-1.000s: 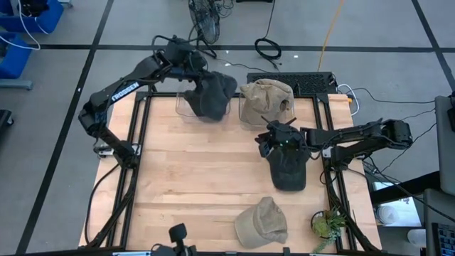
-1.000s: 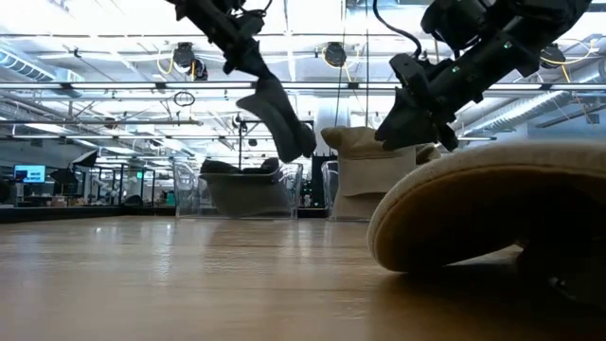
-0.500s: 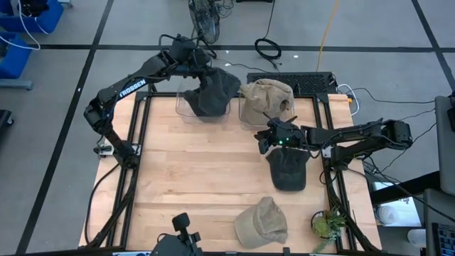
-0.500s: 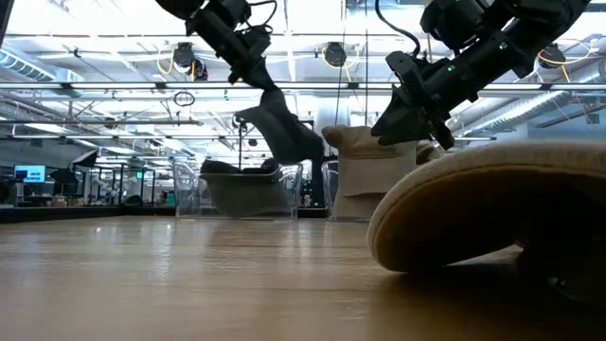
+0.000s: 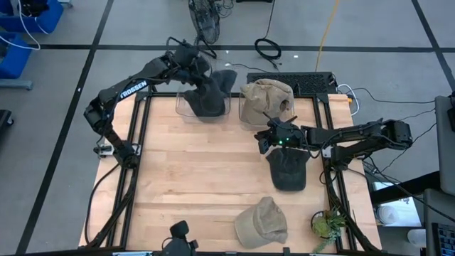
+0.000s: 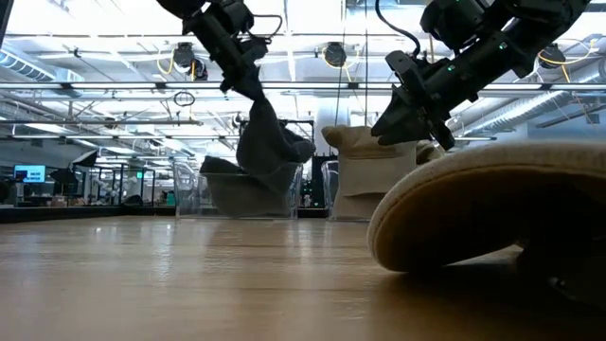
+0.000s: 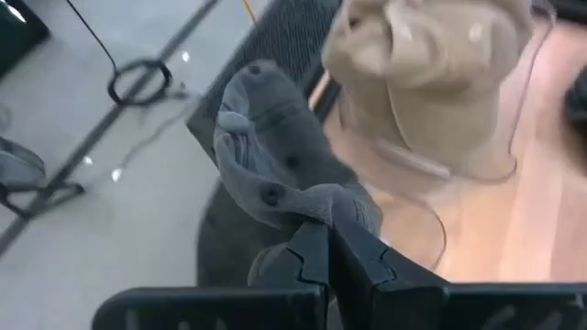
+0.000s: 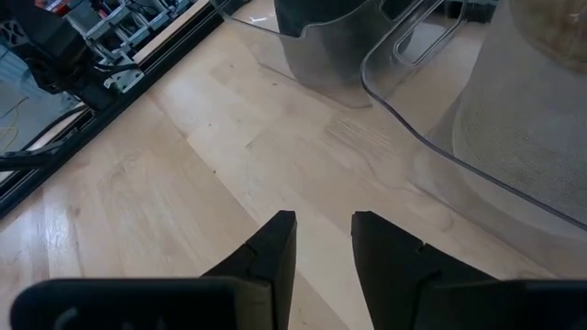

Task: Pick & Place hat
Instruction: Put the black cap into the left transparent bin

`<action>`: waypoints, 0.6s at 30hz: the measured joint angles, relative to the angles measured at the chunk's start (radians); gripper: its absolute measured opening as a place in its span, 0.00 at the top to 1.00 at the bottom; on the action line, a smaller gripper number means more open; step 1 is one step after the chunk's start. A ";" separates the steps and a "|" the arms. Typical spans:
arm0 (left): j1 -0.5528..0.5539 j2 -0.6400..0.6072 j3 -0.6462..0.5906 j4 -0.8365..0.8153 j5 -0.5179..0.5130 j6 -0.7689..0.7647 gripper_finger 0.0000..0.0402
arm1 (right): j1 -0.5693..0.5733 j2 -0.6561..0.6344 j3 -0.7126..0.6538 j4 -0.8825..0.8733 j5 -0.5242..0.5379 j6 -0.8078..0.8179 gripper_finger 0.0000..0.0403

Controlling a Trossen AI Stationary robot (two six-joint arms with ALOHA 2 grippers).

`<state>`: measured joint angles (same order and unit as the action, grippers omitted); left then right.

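Observation:
My left gripper (image 5: 193, 67) is over the far-left clear bin (image 5: 180, 107), shut on a dark grey hat (image 5: 210, 96) that hangs from it (image 6: 265, 142). Its lower end dips inside the bin's walls, where another dark hat lies. My right gripper (image 5: 273, 137) is open and hovers above the table just beyond a second dark hat (image 5: 288, 171), which lies flat on the wood. It touches nothing. The fingers (image 8: 321, 243) point toward the bins. A tan hat (image 5: 261, 222) rests near the table's near edge. My left gripper (image 7: 326, 252) pinches a bunched fold of the grey hat's fabric (image 7: 316, 206) between its two fingers, coming from above and slanting toward the right. The hat hangs slack below the fingers (image 6: 248, 80), with its lower part down inside the clear bin.
A second clear bin (image 5: 245, 117) beside the first holds piled tan hats (image 5: 266, 96). A black keyboard (image 5: 306, 80) lies past the far edge and a small plant (image 5: 327, 224) stands at the near right corner. Bare wood (image 5: 192, 171) fills the table's left and middle.
My left gripper has come down a little over the far-left bin. The grey hat, which hung tilted toward the right above the bin's rim, has swung back and now hangs straight with its lower end inside the bin.

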<state>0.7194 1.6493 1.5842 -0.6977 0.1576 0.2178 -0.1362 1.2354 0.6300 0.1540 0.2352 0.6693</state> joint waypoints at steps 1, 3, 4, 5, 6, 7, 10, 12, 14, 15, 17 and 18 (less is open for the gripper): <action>-0.007 0.000 -0.021 0.003 -0.001 -0.014 0.98 | 0.000 0.000 0.000 0.000 0.000 0.000 0.76; -0.016 0.001 -0.071 0.016 -0.017 -0.065 0.97 | 0.000 0.000 0.000 0.000 0.000 0.000 0.76; -0.017 0.001 -0.096 0.023 -0.029 -0.087 0.97 | 0.000 0.000 0.000 0.000 0.000 0.000 0.76; -0.019 0.001 -0.124 0.043 -0.035 -0.106 0.98 | 0.000 0.000 0.000 0.000 0.000 0.000 0.76; -0.021 0.001 -0.152 0.068 -0.039 -0.122 0.99 | 0.000 0.000 0.000 0.000 0.000 0.000 0.76; -0.023 0.001 -0.180 0.095 -0.043 -0.135 0.99 | 0.000 0.000 0.000 0.000 -0.001 0.000 0.76; -0.029 0.001 -0.242 0.137 -0.053 -0.153 0.97 | 0.000 0.000 0.000 0.000 -0.001 0.000 0.76; -0.029 0.000 -0.264 0.147 -0.068 -0.154 0.97 | 0.000 0.000 0.000 0.000 -0.001 0.000 0.76; -0.029 0.000 -0.284 0.145 -0.085 -0.149 0.99 | 0.000 0.000 0.000 0.000 -0.002 0.000 0.76; -0.029 0.000 -0.292 0.144 -0.089 -0.149 0.99 | 0.000 0.000 0.000 0.000 -0.001 0.001 0.76; -0.028 0.000 -0.298 0.144 -0.092 -0.149 0.98 | 0.000 0.000 0.000 0.000 -0.002 0.008 0.76; -0.028 0.000 -0.298 0.144 -0.092 -0.149 0.96 | 0.000 0.000 0.000 0.000 -0.002 0.012 0.76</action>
<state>0.6911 1.6493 1.2861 -0.5535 0.0659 0.0687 -0.1360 1.2354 0.6300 0.1543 0.2333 0.6817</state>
